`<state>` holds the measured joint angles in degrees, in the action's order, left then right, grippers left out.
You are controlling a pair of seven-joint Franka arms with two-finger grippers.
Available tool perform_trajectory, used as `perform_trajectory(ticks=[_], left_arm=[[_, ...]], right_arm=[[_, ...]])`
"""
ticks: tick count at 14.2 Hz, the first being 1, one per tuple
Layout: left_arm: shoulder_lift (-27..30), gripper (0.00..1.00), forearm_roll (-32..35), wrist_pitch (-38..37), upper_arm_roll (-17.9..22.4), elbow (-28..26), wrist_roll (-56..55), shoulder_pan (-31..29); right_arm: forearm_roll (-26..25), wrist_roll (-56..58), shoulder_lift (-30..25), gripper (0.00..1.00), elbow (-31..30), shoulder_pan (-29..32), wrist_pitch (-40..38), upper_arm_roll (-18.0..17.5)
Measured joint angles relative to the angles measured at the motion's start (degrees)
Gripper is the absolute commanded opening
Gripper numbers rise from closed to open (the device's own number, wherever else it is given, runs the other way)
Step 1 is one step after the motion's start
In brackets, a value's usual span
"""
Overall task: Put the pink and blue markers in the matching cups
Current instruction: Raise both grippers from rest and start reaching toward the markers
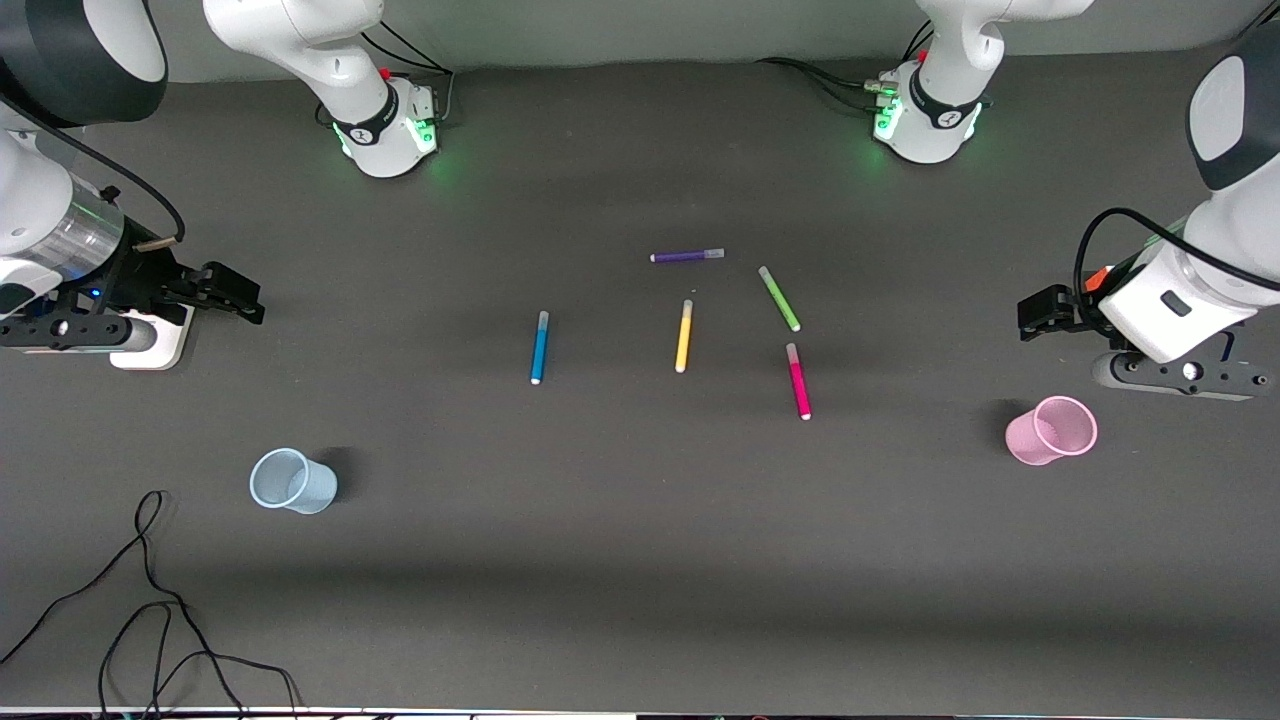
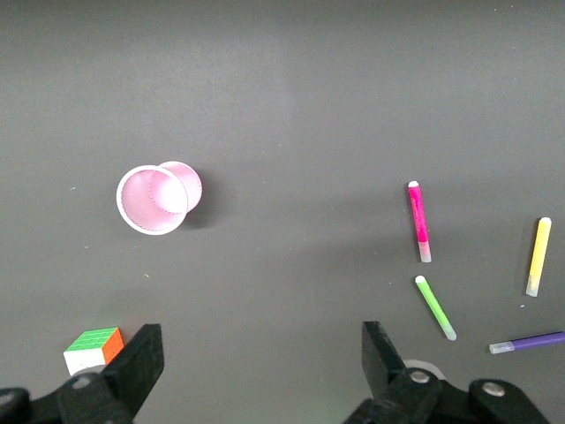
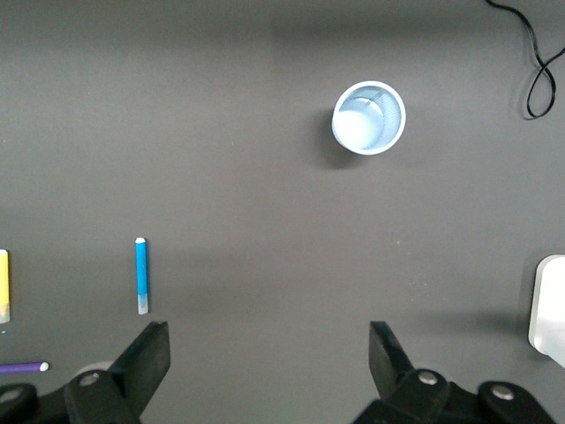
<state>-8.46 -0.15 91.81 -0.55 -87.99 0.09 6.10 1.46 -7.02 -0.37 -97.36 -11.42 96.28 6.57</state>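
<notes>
Opening step, with nothing yet picked up. The left gripper (image 1: 1030,318) is hovering over the table (image 1: 640,560) at the left arm's end, its fingers (image 2: 141,362) spread wide and holding nothing; the right gripper (image 1: 245,295) is hovering over the right arm's end, its fingers (image 3: 150,353) likewise spread and empty. Both arms are waiting.

The pink marker (image 1: 798,381) is lying flat near the middle of the table, toward the left arm's end. The pink cup (image 1: 1050,430) is standing upright close to that end, well apart from it. The blue marker (image 1: 539,347) is lying flat toward the right arm's end; the blue cup (image 1: 292,481) is standing upright nearer the front edge, well apart from it. A purple marker (image 1: 687,256), a yellow marker (image 1: 684,336) and a green marker (image 1: 778,298) are lying among them.

By my judgement, each arm is about to reach inward, descend over its own colour's marker, straddle the barrel crosswise and pinch it. The left arm's approach is needing care, since the green marker's end is lying near the pink marker's cap.
</notes>
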Motion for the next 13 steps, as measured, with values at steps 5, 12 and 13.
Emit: perform_trajectory(ticks=[5, 12, 13], left_arm=[[0.00, 1.00, 0.00, 0.00, 0.00, 0.00, 0.00, 0.00], [0.00, 1.00, 0.00, 0.00, 0.00, -0.02, 0.00, 0.00], [0.00, 1.00, 0.00, 0.00, 0.00, -0.04, 0.00, 0.00]], right_arm=[[0.00, 0.00, 0.86, 1.00, 0.23, -0.01, -0.26, 0.00], [0.26, 0.00, 3.52, 1.00, 1.16, -0.02, -2.78, 0.00], [0.86, 0.00, 4.66, 1.00, 1.93, -0.04, -2.80, 0.00]])
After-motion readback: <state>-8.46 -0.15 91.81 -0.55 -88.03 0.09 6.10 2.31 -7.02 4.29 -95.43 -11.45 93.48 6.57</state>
